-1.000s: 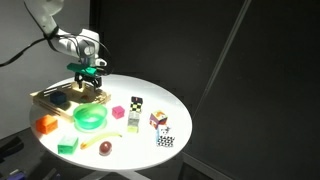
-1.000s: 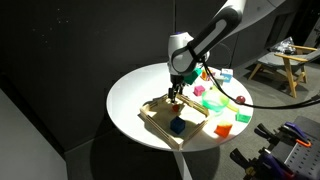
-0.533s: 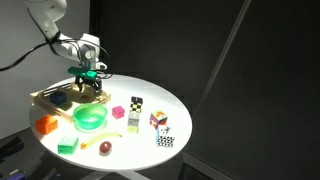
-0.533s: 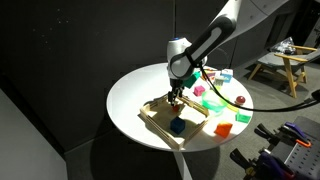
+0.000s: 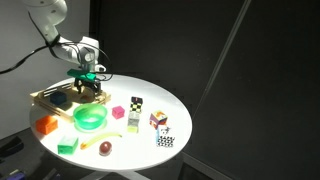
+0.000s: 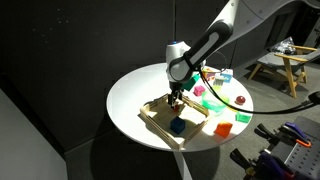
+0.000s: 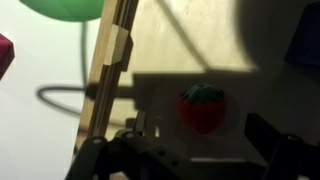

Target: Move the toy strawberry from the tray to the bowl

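Squarely on the tray [image 7: 110, 60] floor lies the toy strawberry [image 7: 202, 108], green cap toward twelve o'clock, untouched between the wide-spread fingers of the gripper [image 7: 200, 145]. The green bowl [image 7: 65, 8] sits at eleven o'clock, beyond the tray's rim.

Toy strawberry [image 7: 202, 108], red with a green cap, lies on the tray [image 7: 112, 60] floor in shadow, just inside the raised wooden rim that runs diagonally up the left half of the view. Gripper [image 7: 200, 160] at bottom edge, its dark fingers [image 7: 118, 158] spread wide and clear of the strawberry, which sits just past the gap between them. Beyond the rim: white table [image 7: 40, 120], green bowl [image 7: 65, 8] cut off at top left, pink-red block [image 7: 5, 55] at left edge; blue object [image 7: 306, 45] at right edge.
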